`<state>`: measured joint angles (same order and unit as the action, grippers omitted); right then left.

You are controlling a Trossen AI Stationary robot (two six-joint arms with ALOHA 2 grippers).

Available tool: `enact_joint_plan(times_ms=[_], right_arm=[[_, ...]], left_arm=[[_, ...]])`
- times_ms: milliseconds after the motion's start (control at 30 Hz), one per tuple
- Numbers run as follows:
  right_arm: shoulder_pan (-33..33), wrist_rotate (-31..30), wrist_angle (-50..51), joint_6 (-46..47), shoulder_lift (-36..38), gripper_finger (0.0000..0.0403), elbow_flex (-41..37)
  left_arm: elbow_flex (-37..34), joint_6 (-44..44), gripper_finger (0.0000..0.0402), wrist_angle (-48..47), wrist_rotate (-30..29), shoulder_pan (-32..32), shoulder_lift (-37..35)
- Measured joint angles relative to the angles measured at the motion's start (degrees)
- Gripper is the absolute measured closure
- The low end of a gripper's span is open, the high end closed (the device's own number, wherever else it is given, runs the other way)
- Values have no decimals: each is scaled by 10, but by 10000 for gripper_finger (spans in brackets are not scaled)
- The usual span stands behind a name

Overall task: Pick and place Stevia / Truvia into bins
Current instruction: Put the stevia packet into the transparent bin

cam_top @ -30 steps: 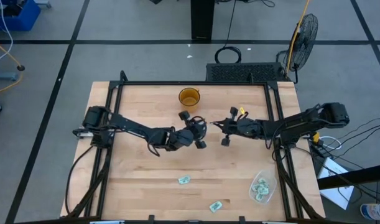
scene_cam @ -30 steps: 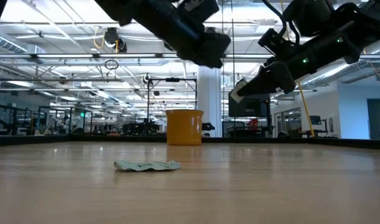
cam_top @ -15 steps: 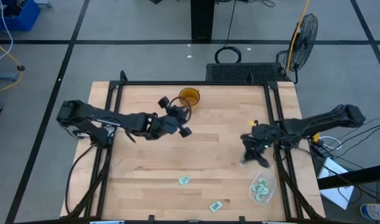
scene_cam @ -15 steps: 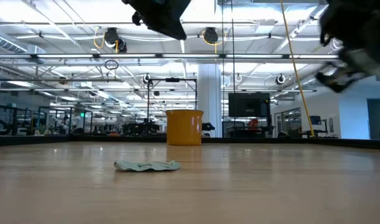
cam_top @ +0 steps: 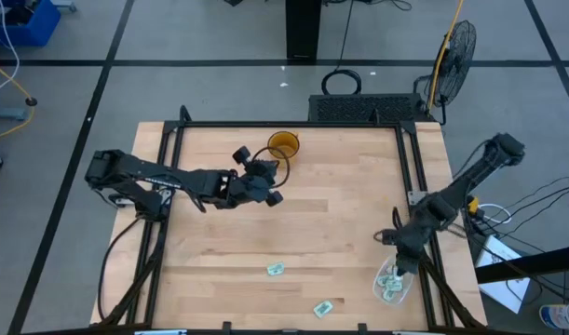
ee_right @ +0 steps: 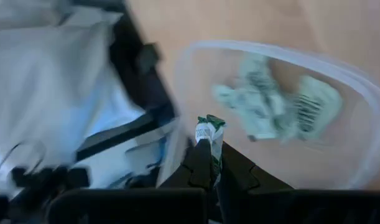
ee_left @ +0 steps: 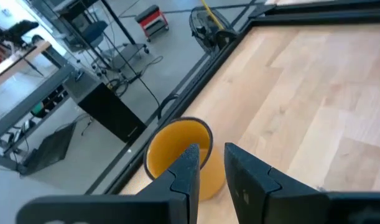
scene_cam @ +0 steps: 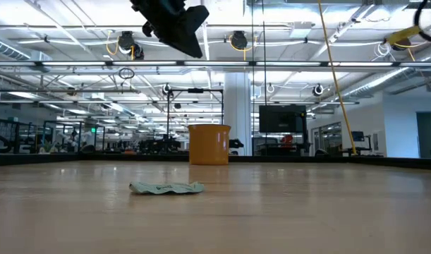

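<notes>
Right hand (ee_right: 209, 151) pinches a sachet (ee_right: 208, 135) over the clear tub (ee_right: 339, 74); left hand (ee_left: 208, 165) narrow beside the amber cup (ee_left: 171, 146)

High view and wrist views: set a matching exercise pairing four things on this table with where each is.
Things:
1. amber translucent round cup
2. clear shallow round plastic tub
3. left gripper
4. right gripper

Places:
A. beside the amber cup
B. table's far edge
C. over the clear tub, pinching a pale green paper sachet
D. table's near right corner

Pairs: 1-B, 2-D, 3-A, 4-C
</notes>
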<state>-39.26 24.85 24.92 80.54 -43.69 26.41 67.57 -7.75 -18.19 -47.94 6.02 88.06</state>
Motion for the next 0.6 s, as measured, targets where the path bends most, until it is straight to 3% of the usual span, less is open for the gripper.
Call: enact_joint_plan(times_ms=[200, 333, 600], right_arm=[[-78, -116, 6, 77, -58, 398, 0], [-86, -111, 9, 116, -93, 378, 0], [-86, -100, 7, 88, -130, 327, 0]], left_arm=[[0, -1, 321, -3, -1, 0, 0], [0, 0, 321, -2, -1, 0, 0], [0, 27, 321, 22, -1, -10, 0]])
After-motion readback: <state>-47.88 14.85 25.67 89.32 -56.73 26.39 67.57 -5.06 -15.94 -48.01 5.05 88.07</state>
